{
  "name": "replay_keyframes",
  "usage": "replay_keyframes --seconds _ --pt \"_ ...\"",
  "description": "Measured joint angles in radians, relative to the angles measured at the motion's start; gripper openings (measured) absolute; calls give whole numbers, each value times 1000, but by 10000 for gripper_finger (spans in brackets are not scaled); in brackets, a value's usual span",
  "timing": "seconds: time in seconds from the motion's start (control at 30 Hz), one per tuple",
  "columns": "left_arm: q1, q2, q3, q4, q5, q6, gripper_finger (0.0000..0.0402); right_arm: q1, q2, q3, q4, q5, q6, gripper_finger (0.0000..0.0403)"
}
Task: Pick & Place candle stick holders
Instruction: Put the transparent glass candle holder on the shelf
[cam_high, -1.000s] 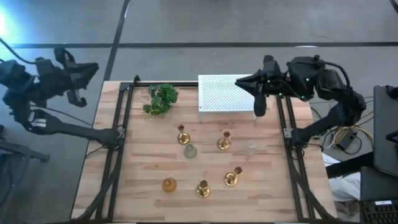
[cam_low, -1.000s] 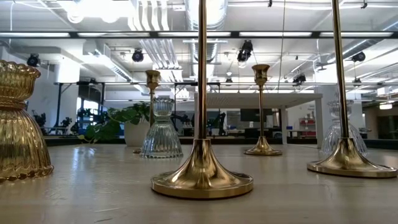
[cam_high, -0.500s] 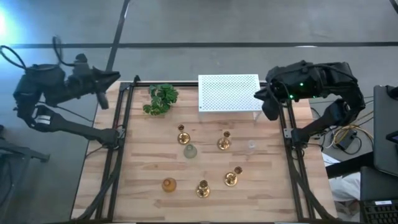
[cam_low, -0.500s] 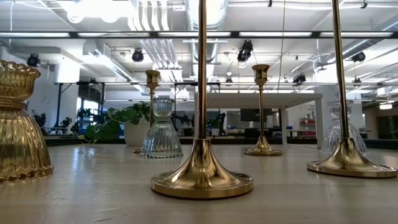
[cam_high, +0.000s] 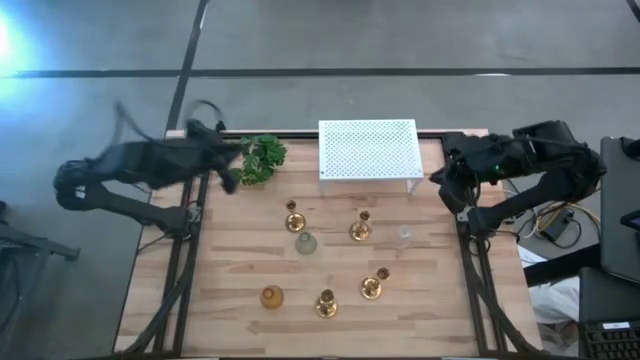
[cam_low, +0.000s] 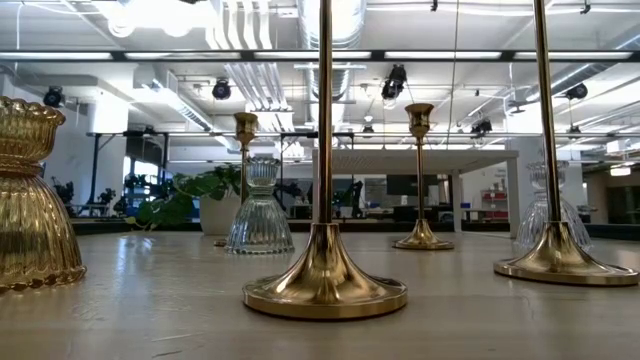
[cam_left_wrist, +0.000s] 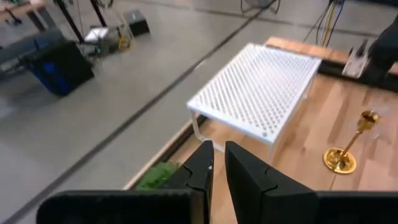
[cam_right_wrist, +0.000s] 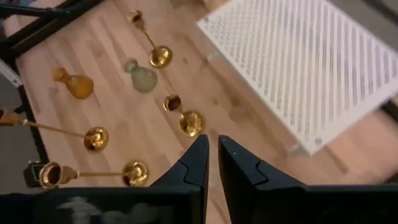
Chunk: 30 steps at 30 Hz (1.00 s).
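Wooden table (cam_high: 230, 270) in an open workspace: white perforated stand (cam_high: 368, 149) at the far edge, green plant (cam_high: 262, 158) beside it, with four gold candlesticks (cam_high: 294, 220) (cam_high: 360, 229) (cam_high: 373, 287) (cam_high: 326, 303) and the amber (cam_high: 271, 296), pale green (cam_high: 305, 243) and clear (cam_high: 404, 236) glass holders all standing free on the tabletop nearer the front. Left gripper (cam_high: 228, 178) is at the far left edge, just beside the plant, fingers (cam_left_wrist: 202, 168) nearly together, holding nothing. Right gripper (cam_high: 452, 190) is at the far right edge near the stand's corner, fingers (cam_right_wrist: 198, 160) likewise close together and empty.
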Motion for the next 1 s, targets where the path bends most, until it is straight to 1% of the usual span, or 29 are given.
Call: replay_keyframes --seconds 0.1,0.2,0.27,0.4,0.5,0.67,0.73,0.83,0.9,1.0 --pt "-3 -4 -98 81 8 -4 46 68 -39 -91 1 96 124 34" --pt "-9 -57 -168 172 5 -2 46 152 -61 -182 4 247 279 33" --pt "-19 -102 -211 192 1 0 46 208 -63 -239 15 350 379 33" --pt "-50 -223 -285 233 10 15 43 302 -41 -348 51 514 569 33" --pt "-63 -349 -346 313 21 58 35 349 -7 -414 55 588 705 33" --pt "-65 -551 -488 447 128 67 14 383 63 -496 57 606 905 33" --pt "-64 -632 -547 501 145 53 8 387 91 -517 56 607 972 33" --pt "-65 -714 -645 520 180 35 4 390 121 -539 54 600 1031 33" --pt "-65 -759 -694 552 179 34 7 390 130 -551 31 570 1076 33" --pt "-64 -800 -767 579 171 50 19 388 127 -570 -4 461 1126 33"
